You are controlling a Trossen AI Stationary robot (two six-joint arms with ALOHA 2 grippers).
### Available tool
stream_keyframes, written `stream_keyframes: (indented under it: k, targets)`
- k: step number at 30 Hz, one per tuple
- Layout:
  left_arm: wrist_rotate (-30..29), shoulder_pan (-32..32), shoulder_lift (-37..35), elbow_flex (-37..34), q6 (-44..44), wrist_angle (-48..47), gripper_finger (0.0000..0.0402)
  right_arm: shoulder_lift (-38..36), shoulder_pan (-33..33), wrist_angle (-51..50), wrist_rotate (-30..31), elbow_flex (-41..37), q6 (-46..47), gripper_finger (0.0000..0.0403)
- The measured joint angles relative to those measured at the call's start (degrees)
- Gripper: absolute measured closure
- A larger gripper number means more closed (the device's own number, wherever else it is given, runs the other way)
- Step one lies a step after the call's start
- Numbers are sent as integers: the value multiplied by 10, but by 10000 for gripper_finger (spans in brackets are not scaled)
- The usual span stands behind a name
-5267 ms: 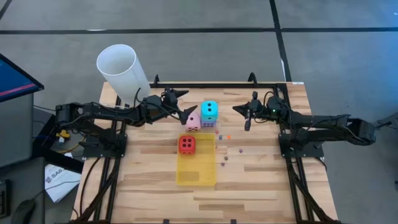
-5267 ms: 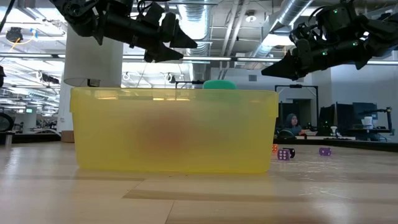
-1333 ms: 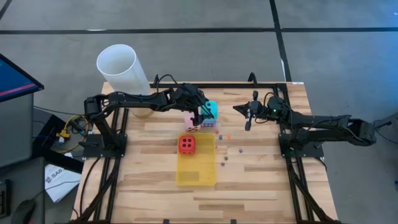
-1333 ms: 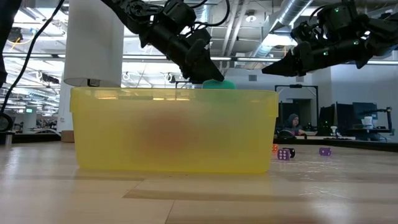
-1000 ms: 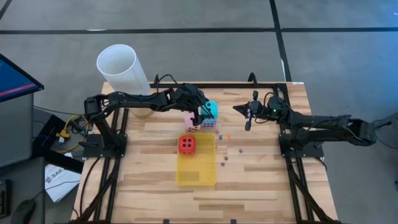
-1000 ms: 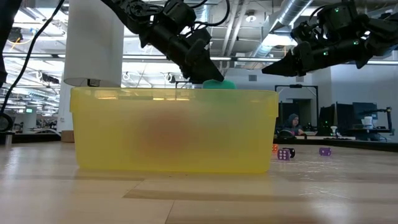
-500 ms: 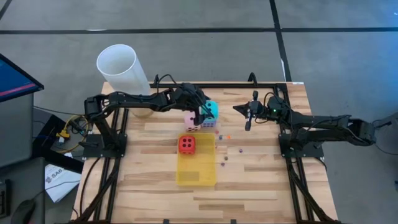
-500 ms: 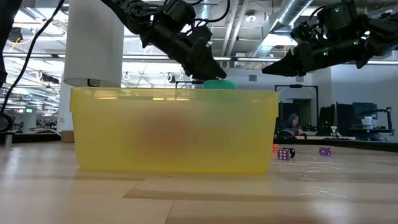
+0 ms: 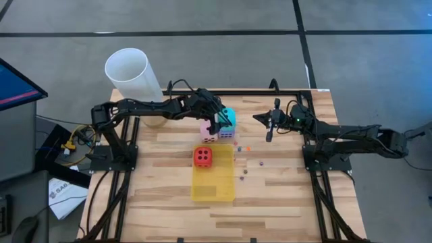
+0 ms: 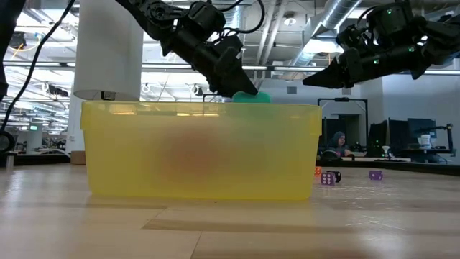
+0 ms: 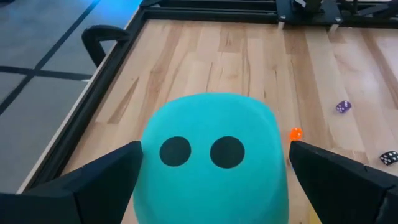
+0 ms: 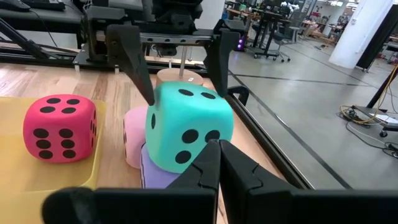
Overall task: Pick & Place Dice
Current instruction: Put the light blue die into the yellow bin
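The cyan die (image 9: pixel 229 119) sits tilted on top of the purple die (image 12: pixel 163 175), with the pink die (image 9: pixel 208 131) next to them on the wood. The red die (image 9: pixel 202 156) rests on the far end of the flat yellow tray (image 9: pixel 213 189). My left gripper (image 9: pixel 222 121) reaches in from the table's left and is open around the cyan die (image 11: pixel 214 155). My right gripper (image 9: pixel 268 133) hovers to the right of the stack, shut and holding nothing. In the low view, only the cyan die's top (image 10: pixel 251 97) shows above the tray wall (image 10: pixel 201 151). My left gripper has the cyan die between its two open fingers, one fingertip (image 11: pixel 134 155) and the other (image 11: pixel 298 152) by opposite side faces, near the upper part (image 12: pixel 158 99). The fingers come slanting down from the table's left. The die is tilted, its underside on the purple die.
A tall white cylinder (image 9: pixel 131 73) stands at the far left corner. Several tiny dice (image 9: pixel 261 163) lie scattered on the wood right of the tray; an orange one (image 11: pixel 296 133) lies close to the stack. The table in front of the tray is bare wood.
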Motion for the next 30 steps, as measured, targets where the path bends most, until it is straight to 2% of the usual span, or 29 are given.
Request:
stream_keyframes:
  k: [15,20,30]
  targets:
    - [4,10,0,-1,3,26,4,0,0,-2,0,0,0,403]
    - [50,22,0,-1,-24,24,4,0,0,-2,0,0,0,403]
    - [54,8,0,-1,-20,21,4,0,0,-2,0,0,-1,403]
